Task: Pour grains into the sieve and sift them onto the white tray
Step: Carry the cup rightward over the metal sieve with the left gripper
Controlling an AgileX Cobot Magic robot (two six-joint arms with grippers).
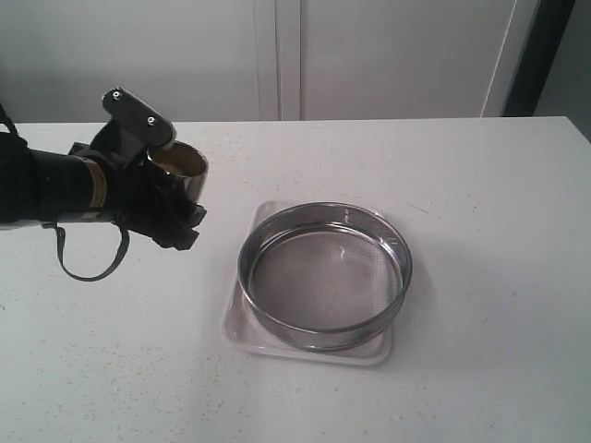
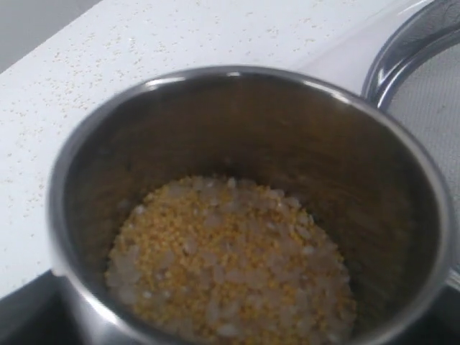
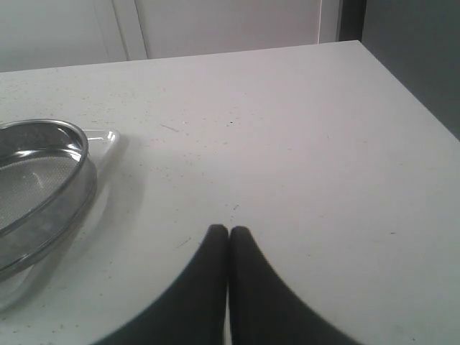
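So I'm at the carry-over step, nothing poured yet as far as I can tell. My left pincer [image 1: 164, 185] is clamped around a small round shiny steel cup [image 1: 185, 161], held up off the white speckled worktop [image 1: 480, 185] toward its left end, near the sieve but not over it. The wide round sieve with a steel rim and grey mesh bottom [image 1: 319, 334] sits on the flat white tray with rounded corners [image 1: 242, 330], roughly mid-worktop and well in from the far edge by the wall. Its mesh looks bare. Next move, I reckon: bring the cup across until its lip is over the mesh, then tip it slowly so nothing jumps the rim. The outside camera barely sees into the cup. My left wrist cam looks straight down into it and shows the tiny yellow-golden grains [image 2: 230, 266] with paler bits heaped at the bottom, cup about upright. My right pincer [image 3: 228, 244] isn't in the outside shot at all. Only its own wrist cam shows it, tips pressed together, holding nothing, over bare worktop beside the tray.
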